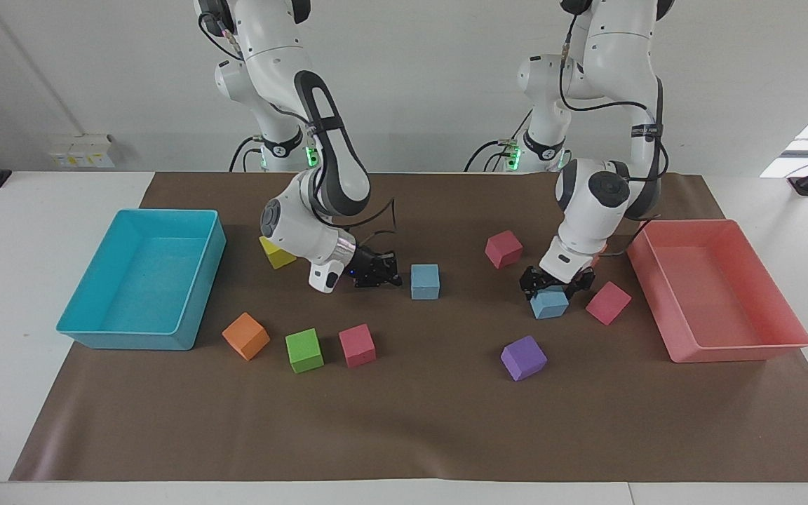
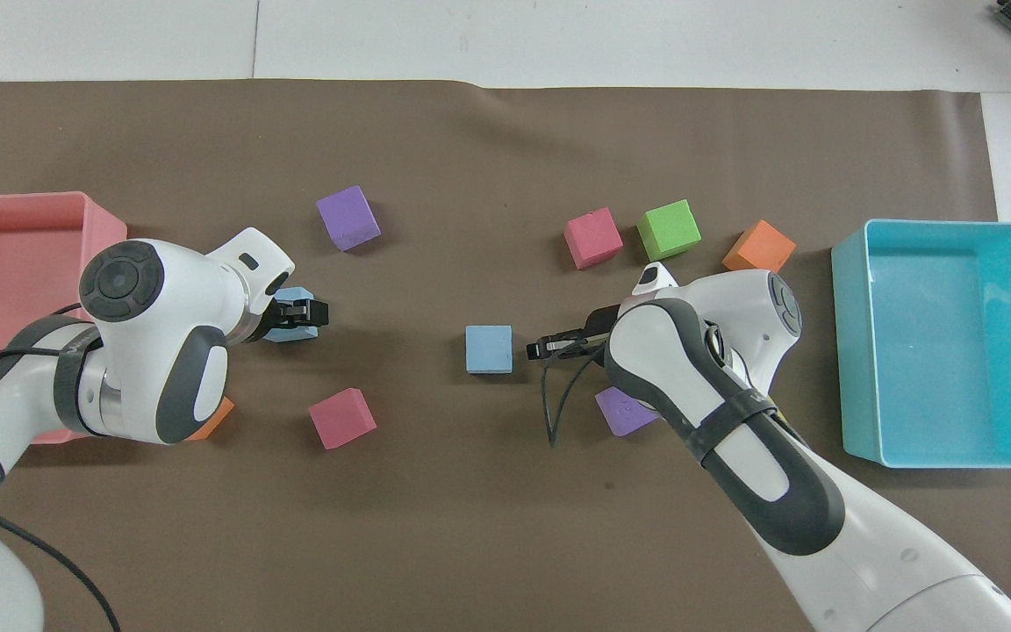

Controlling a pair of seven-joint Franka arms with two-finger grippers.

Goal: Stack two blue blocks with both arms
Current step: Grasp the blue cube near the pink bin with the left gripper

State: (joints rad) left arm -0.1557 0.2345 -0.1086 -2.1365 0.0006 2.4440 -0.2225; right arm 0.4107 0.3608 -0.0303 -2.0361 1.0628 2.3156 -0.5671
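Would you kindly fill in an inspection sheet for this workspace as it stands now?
Surface: brown mat on a white table.
Job's things: two blue blocks, unstacked; one blue block mid-mat, the other blue block under the left gripper.
Clutter: pink, green, orange, purple and yellow cubes; turquoise tray; pink tray.
Grippers: left gripper open, down over its block; right gripper shut, beside the mid-mat block.
Cables: black cable loops from the right wrist.
Surroundings: white wall, black brackets at both sides.
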